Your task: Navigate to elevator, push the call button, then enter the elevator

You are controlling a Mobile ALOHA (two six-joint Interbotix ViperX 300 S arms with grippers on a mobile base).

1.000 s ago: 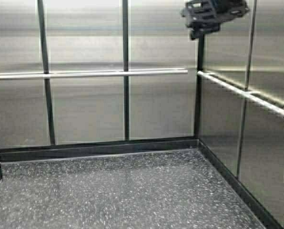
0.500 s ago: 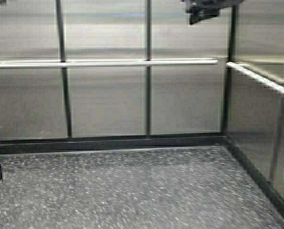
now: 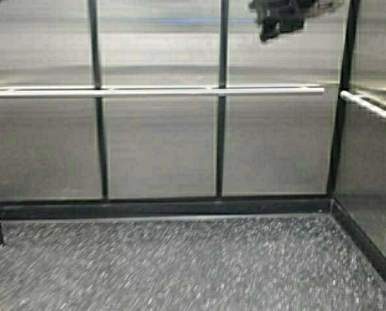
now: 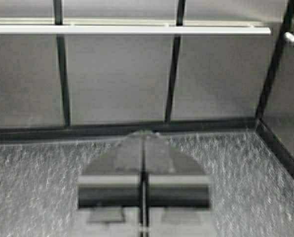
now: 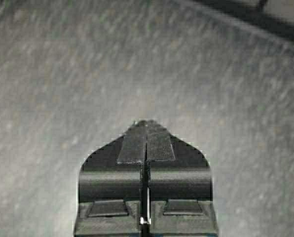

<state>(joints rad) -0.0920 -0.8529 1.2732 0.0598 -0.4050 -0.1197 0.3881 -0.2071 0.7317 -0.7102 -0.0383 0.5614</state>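
Observation:
I am inside the elevator: its back wall of brushed steel panels (image 3: pixel 160 149) fills the high view above a dark speckled floor (image 3: pixel 180 265). A white handrail (image 3: pixel 154 92) runs across that wall. The call button is out of view. My left gripper (image 4: pixel 143 133) is shut and empty, held high over the floor and pointing at the back wall. My right gripper (image 5: pixel 146 122) is also shut and empty, aimed down at the speckled floor.
The right side wall (image 3: pixel 374 168) meets the back wall at a corner and carries a second handrail (image 3: pixel 373 109). A black skirting (image 3: pixel 167 207) lines the foot of the walls. A dark part of the robot (image 3: pixel 280 16) shows at the top right.
The robot has moved: the back wall and its right corner have slid to the right in the high view. Both grippers stay shut.

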